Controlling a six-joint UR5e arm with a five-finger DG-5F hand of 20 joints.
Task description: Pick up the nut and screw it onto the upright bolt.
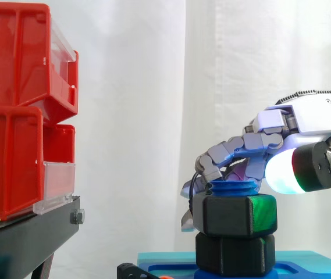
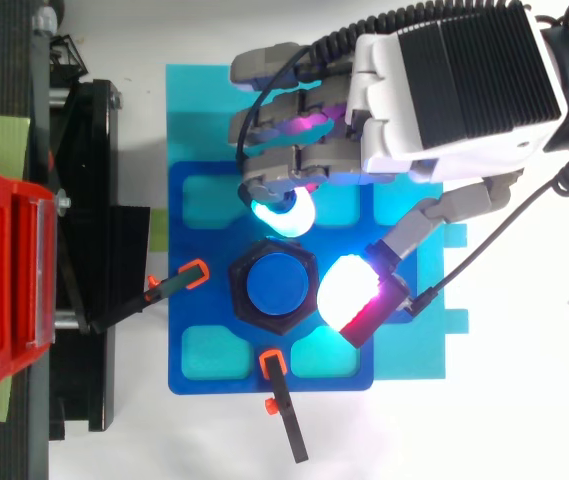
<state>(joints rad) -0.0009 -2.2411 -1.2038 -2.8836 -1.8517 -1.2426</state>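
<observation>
Hand: the hand point(image 1: 312, 118) comes in from the right and sits over the black nut point(image 1: 235, 216).
Hand's shape: its fingers point(image 2: 284, 158) are bent down round the far side of the nut. The thumb's glowing pad point(image 2: 352, 295) is on the other side, but the nut is not pinched between them.
Finger pad: in the top view a pad that glows cyan point(image 2: 282, 216) touches the nut's far edge.
Thumb pad: it glows white, green and red. From the side it sits a bit higher than the nut and throws green light on one of the nut's flat sides.
Nut: it is on the blue bolt point(image 2: 276, 285), right under the hand's bent fingers.
Bolt: it stands straight up. Its blue ridged top point(image 1: 232, 189) pokes out above the nut.
Under the nut: a second black six-sided block point(image 1: 235, 254) sits just below it, touching it.
Base: the bolt stands in the middle of a dark blue plate point(image 2: 189, 340), which lies on a light blue board point(image 2: 199, 110).
Clamps: two black clamps with orange tips point(image 2: 176, 287) point(image 2: 284, 405) point at the plate from two sides.
Bins: red bins point(image 1: 14, 116) sit on a black stand point(image 1: 25, 238), well away from the hand.
</observation>
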